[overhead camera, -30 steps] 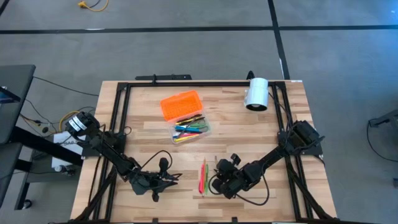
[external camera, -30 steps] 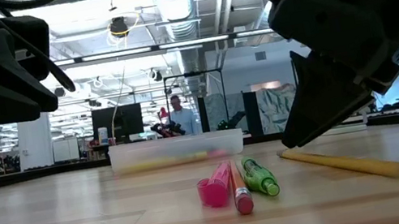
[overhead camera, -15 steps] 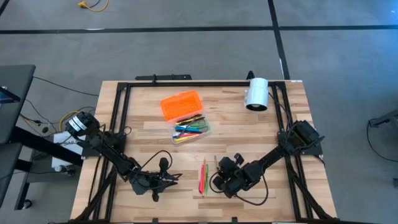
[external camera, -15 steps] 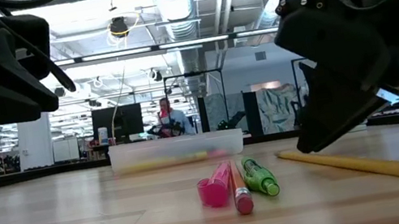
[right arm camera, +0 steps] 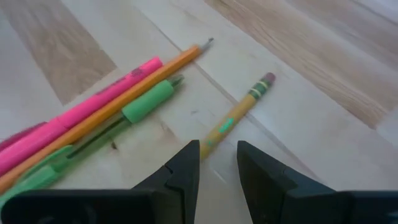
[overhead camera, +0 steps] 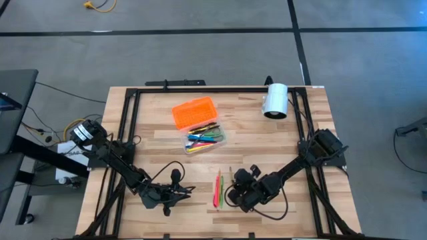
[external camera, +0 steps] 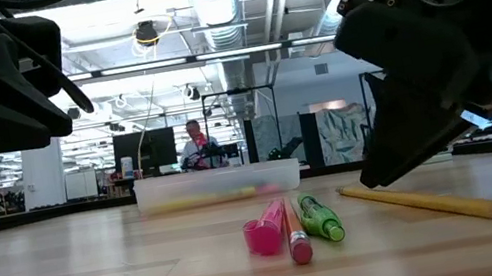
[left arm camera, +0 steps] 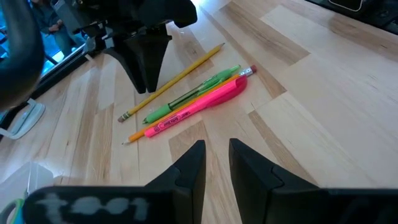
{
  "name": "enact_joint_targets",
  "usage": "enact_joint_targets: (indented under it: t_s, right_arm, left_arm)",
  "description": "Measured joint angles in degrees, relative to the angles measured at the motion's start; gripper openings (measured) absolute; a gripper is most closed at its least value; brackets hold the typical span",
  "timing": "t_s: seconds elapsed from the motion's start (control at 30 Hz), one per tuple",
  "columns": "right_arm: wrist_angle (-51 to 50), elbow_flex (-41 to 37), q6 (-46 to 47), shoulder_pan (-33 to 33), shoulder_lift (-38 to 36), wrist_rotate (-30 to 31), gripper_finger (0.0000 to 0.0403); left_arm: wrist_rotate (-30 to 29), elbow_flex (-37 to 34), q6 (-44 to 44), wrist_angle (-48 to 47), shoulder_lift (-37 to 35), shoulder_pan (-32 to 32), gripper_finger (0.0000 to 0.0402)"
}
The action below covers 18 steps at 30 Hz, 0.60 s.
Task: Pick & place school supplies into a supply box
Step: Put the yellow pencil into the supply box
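yellow pencil (right arm camera: 235, 117) lengthwise under right gripper (right arm camera: 217, 163), jaws slightly parted, empty

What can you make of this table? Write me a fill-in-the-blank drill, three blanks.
The right hand hangs over the ___ pencil.
The lid lying beside the box is ___.
Between the pink pen and the green pen lies an orange ___.
Missing words: yellow; orange; pencil.
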Motion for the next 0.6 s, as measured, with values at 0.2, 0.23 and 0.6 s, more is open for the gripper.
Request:
enact_joint_targets:
  t_s: [0.2,0.23,0.6]
  right_arm:
    - [3.0,0.0,-2.4,0.0,0.0,-0.1,0.0102]
    - [3.0,0.0,-2.4,0.0,0.0,-0.1,0.0102]
    - [2.6,0.0,-2.1,0.0,0.0,-0.2,0.0102]
  left_arm:
    - [0.0,0.0,0.0,0.0,0.0,0.0,0.0061]
    - [0.0,0.0,0.0,0.0,0.0,0.0,0.0061]
    - [-0.1,0.0,0.0,0.0,0.0,0.0,0.0061]
